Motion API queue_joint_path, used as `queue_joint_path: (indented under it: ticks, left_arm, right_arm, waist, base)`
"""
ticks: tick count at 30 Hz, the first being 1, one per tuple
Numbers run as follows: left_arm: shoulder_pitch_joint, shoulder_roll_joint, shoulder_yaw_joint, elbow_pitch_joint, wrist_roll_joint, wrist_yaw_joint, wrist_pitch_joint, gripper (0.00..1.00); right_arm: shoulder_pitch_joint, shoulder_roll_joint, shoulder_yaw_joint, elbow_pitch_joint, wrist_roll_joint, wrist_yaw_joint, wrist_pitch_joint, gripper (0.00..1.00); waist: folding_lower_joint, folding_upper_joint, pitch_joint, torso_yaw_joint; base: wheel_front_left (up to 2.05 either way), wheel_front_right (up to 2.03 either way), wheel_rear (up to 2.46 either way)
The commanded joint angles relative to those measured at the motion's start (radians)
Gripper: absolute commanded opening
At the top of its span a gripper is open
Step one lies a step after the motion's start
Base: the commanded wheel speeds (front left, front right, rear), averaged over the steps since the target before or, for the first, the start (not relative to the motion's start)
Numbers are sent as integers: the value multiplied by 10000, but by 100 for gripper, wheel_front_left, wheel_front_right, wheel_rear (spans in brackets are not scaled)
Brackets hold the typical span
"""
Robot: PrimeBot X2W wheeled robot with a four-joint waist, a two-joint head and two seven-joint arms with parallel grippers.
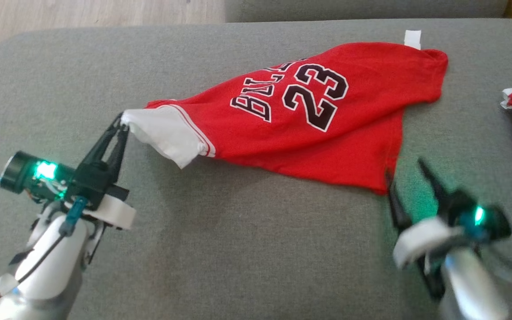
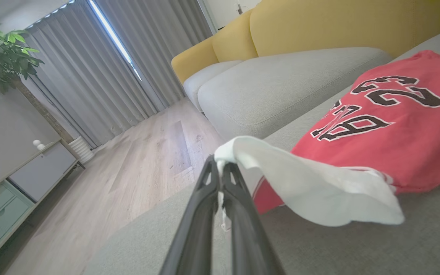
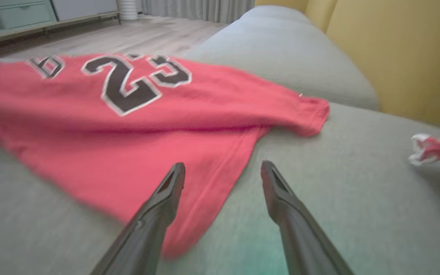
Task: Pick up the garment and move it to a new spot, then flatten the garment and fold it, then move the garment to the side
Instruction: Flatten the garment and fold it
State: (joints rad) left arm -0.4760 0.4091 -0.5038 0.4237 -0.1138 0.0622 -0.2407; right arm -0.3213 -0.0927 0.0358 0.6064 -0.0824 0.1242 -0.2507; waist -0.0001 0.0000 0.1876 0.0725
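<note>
We had jersey [image 1: 327,133] on cushion [image 1: 238,249], long axis running from our left toward far right. We had left gripper [image 1: 122,126] clamped on white sleeve [image 1: 167,133]; right gripper [image 1: 406,173] spread, empty, apparently just beside hem corner [image 1: 378,186], view blurred; right arm nearer.

Head view: high up, looking steeply down on the grey sofa seat [image 1: 238,249]; red jersey [image 1: 327,133] lies toward 1 o'clock. Left wrist view: low, skimming the seat, sighting along the left fingers [image 2: 245,214] toward curtains [image 2: 90,84] at 11 o'clock; jersey close at 3 o'clock. Right wrist view: low and close, yellow backrest [image 3: 395,49] at 1 o'clock. All three share the jersey's number print.
</note>
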Motion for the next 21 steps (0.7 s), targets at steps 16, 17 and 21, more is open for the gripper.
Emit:
queue_joint_path:
  ticks: [16,17,21]
  left_arm:
    - [-739,484,502,-104,-133,139,-196,0]
    - [-761,473,493,-92,-140,137,-197,0]
    - [-815,457,477,-61,-172,148,-201,0]
  right_arm:
    - [1324,-254,1356,-787,555,65,944,96]
    - [1291,-238,1349,-709,560,65,944,91]
    - [1102,-176,1321,-437,562,65,814,80]
  waist:
    - [1,0,-74,66]
    - [1,0,-65,91]
    - [1,0,-13,139]
  base:
    - [0,0,0]
    - [0,0,0]
    - [0,0,0]
